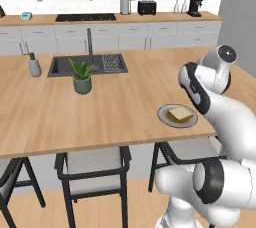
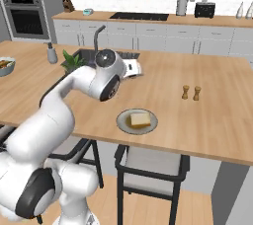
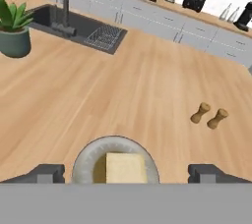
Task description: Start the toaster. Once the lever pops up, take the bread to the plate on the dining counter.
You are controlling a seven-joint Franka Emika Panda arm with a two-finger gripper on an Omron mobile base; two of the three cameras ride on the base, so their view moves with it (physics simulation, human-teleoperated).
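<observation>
Bread [image 3: 126, 168] on plate [image 3: 86, 161], well below wide-apart jaws.

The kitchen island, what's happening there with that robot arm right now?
A slice of bread lies flat on the plate near the front edge of the dining counter. The robot's tool hangs open well away from the plate, with nothing between its fingers. The toaster stands far off on the back counter. So the bread seems delivered and let go. A potted plant and two small wooden shakers stand on the same counter.
</observation>
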